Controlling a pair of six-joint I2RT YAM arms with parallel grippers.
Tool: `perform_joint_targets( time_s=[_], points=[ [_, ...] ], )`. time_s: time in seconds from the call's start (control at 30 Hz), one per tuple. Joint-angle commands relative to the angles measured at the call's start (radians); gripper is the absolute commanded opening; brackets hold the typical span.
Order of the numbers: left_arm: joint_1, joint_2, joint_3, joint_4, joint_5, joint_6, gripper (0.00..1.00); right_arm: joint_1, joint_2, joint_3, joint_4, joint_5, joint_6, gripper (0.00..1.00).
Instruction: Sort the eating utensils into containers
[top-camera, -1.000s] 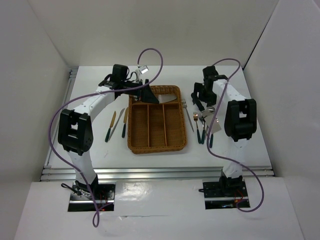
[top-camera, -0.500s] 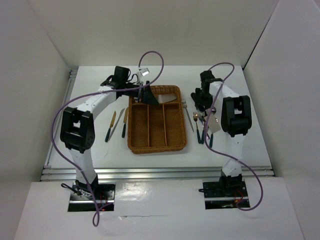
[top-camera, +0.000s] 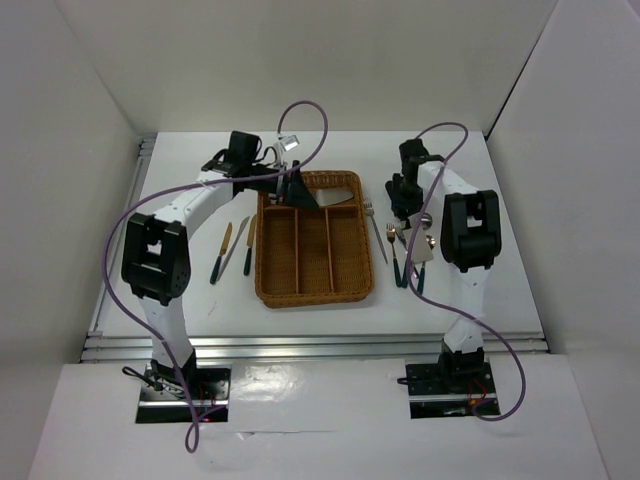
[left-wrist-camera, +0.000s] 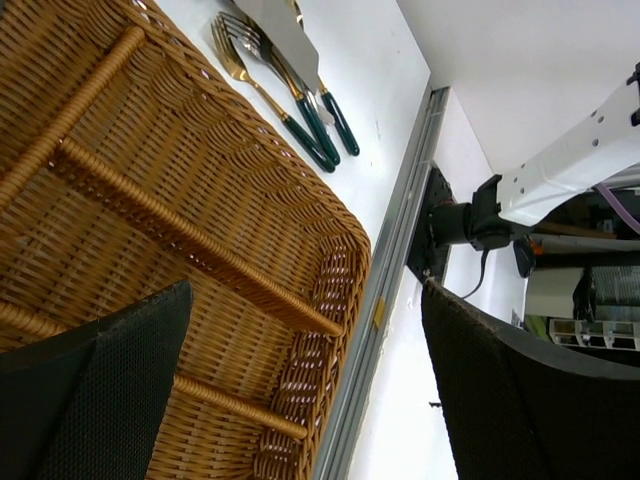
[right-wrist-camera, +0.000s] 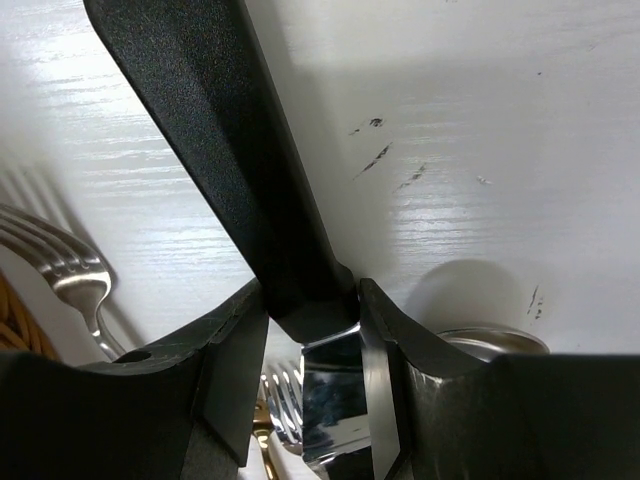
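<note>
The brown wicker tray (top-camera: 268, 262) lies mid-table and is also in the left wrist view (left-wrist-camera: 200, 180). My left gripper (top-camera: 297, 188) hangs open and empty over its far end (left-wrist-camera: 305, 290). My right gripper (top-camera: 403, 197) is down on the table right of the tray. In the right wrist view it (right-wrist-camera: 310, 300) is shut on the server where its black handle (right-wrist-camera: 220, 130) meets its silver blade (right-wrist-camera: 335, 400). Forks and spoons (top-camera: 398, 255) with green handles lie beside it. Three knives (top-camera: 237, 245) lie left of the tray.
A silver fork (top-camera: 377, 230) lies along the tray's right side. A pale flat shape (top-camera: 340, 194) shows in the crosswise slot. A metal rail (left-wrist-camera: 385, 290) runs along the table's near edge. White walls enclose the table on three sides.
My right arm has swung its elbow leftward and the right gripper has settled slightly farther back by the server. My left arm has barely moved.
</note>
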Motion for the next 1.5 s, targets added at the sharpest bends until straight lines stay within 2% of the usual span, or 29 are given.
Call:
perform_joint_targets(
  time_s=[0.0, 0.13, 0.23, 0.27, 0.43, 0.6, 0.83, 1.07, 1.27, 1.37, 1.47],
  points=[
    [0.003, 0.024, 0.051, 0.046, 0.045, -0.014, 1.0, -0.002, -0.056, 0.025, -0.038, -0.038, 0.021, 0.0],
    [0.003, 0.05, 0.097, 0.1, 0.056, -0.129, 1.0, -0.002, -0.174, 0.025, -0.048, -0.11, 0.021, 0.0],
    [0.003, 0.078, 0.111, 0.196, 0.042, -0.282, 1.0, 0.036, -0.256, 0.025, -0.048, -0.123, -0.003, 0.0],
    [0.003, 0.078, 0.111, 0.225, 0.023, -0.348, 1.0, 0.046, -0.277, 0.035, -0.067, -0.123, -0.004, 0.0],
    [-0.02, 0.078, 0.111, 0.305, -0.143, -0.444, 1.0, 0.099, -0.288, 0.075, -0.125, -0.106, -0.013, 0.0],
    [-0.05, 0.098, 0.131, 0.414, -0.223, -0.557, 1.0, 0.173, -0.308, 0.042, -0.104, -0.127, 0.006, 0.0],
    [-0.11, 0.142, 0.149, 0.401, -0.471, -0.579, 1.0, 0.3, -0.29, 0.102, -0.113, -0.123, 0.038, 0.0],
    [-0.129, 0.142, 0.111, 0.411, -0.606, -0.605, 0.94, 0.348, -0.27, 0.182, -0.151, -0.133, 0.047, 0.0],
    [-0.129, 0.142, 0.07, 0.434, -0.642, -0.657, 0.91, 0.357, -0.26, 0.203, -0.151, -0.133, 0.066, 0.0],
    [-0.104, 0.106, -0.007, 0.509, -0.575, -0.669, 0.91, 0.357, -0.25, 0.203, -0.171, -0.11, 0.066, 0.0],
    [-0.095, 0.066, -0.056, 0.523, -0.565, -0.647, 0.91, 0.357, -0.241, 0.203, -0.18, -0.098, 0.066, 0.0]
  ],
)
